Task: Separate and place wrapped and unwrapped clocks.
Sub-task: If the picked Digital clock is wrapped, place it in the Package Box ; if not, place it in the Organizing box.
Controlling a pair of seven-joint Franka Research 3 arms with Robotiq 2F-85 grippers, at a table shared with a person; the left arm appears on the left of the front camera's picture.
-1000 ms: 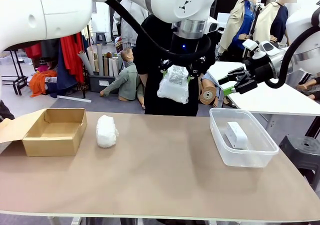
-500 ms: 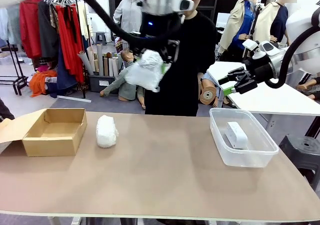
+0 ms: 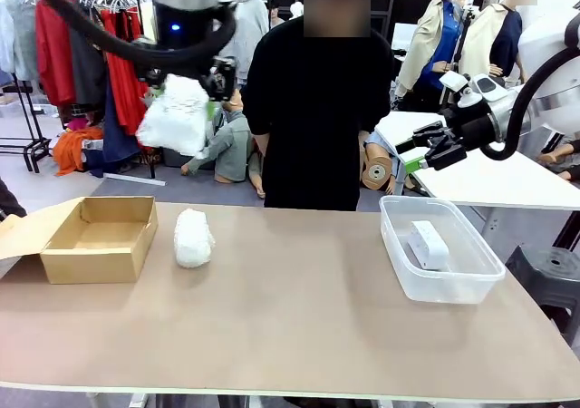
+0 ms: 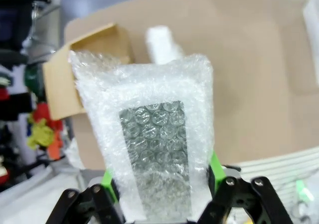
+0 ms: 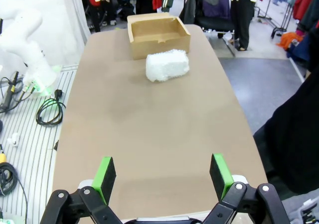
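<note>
- L gripper [image 4: 160, 170]: clamped on a bubble-wrap bundle [image 4: 149, 144]. A green pad [image 4: 107, 178] presses each long side of it at the lower end, and the jaws stand about three-quarters apart.
- Held bundle: flat, rounded-rect pouch with a darker grey rectangular patch showing through the bubbles in the middle. Can't tell what's inside.
- Front view: that bundle hangs high over the table [image 3: 299, 317], tilted. In the pic it sits above the gap betw. the cardboard box [image 3: 91, 267] and the white bundle [image 3: 193, 238]. It touches nothing but the gripper.
- L wrist view: box and white bundle both show past the top edge of the held pouch, far below it.
- White bundle: lumpy, opaque white wrap, lying on the table just beside the box's R side. It is apart from the box and nothing grips it.
- Box: open-topped, flaps out, at the table's L end. No contents seen from the front.
- Bare white clock [image 3: 428, 245]: rounded-rect, lying inside the clear plastic tub [image 3: 444, 292] at the table's R end.
- R gripper [image 5: 162, 170]: jaws wide apart, nothing betw. them. Front view has it up off the table, behind and above the tub, pointing toward the middle.
- Person [image 3: 313, 109]: black top, standing at the far edge betw. the two arms. Hands not visible.
</note>
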